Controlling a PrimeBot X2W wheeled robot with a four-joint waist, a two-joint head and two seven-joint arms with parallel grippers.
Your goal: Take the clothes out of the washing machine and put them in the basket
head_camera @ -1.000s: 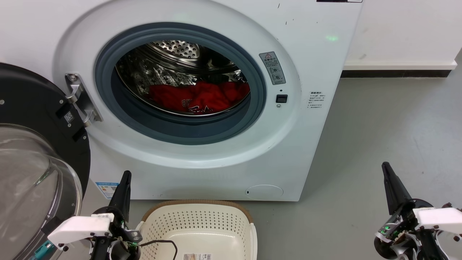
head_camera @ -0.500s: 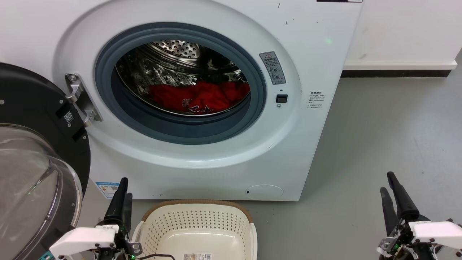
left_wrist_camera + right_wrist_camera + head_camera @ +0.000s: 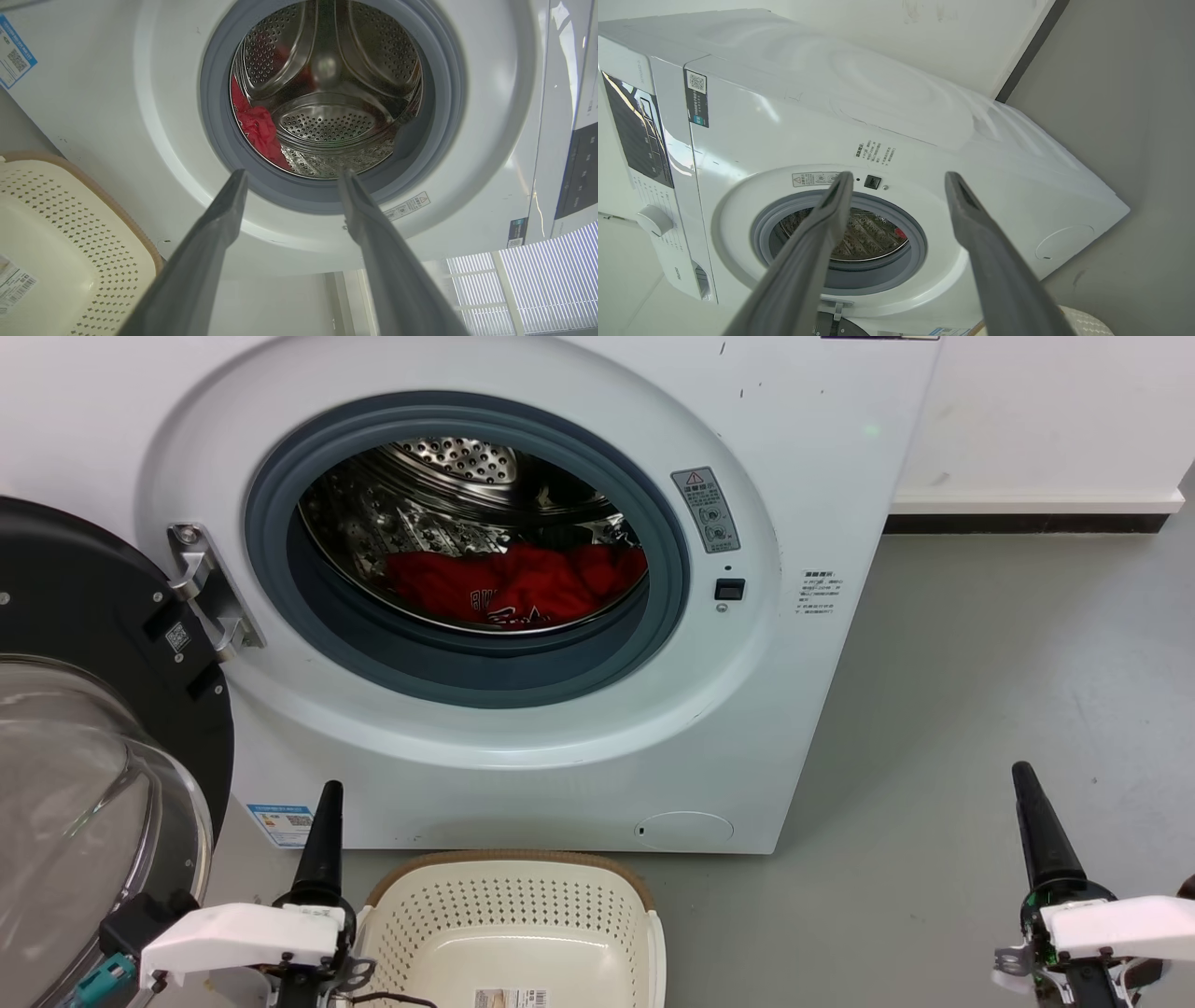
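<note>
Both grippers had turned since half a second earlier. The left gripper [image 3: 330, 798] and the right gripper [image 3: 1024, 777] had each shown two dark fingers side by side; now, in the head view, each showed a single finger with its tip a little higher.

The washing machine [image 3: 523, 784] stood on the grey floor [image 3: 980, 663] with its porthole uncovered. Its black-rimmed glass door [image 3: 84, 616] was swung wide open on the robot's left. The basket [image 3: 509, 901] sat on the floor just in front of the washer, below the porthole and close beside the left gripper. The clothes [image 3: 523, 583], a red heap with pale lettering, lay low in the steel drum [image 3: 448, 467], behind the grey gasket [image 3: 467, 672].

The left wrist view showed that gripper's fingers [image 3: 224, 214] spread apart and aimed at the porthole with nothing between them. In the right wrist view, the right fingers [image 3: 971, 219] were likewise parted and bare, well away from the washer.
</note>
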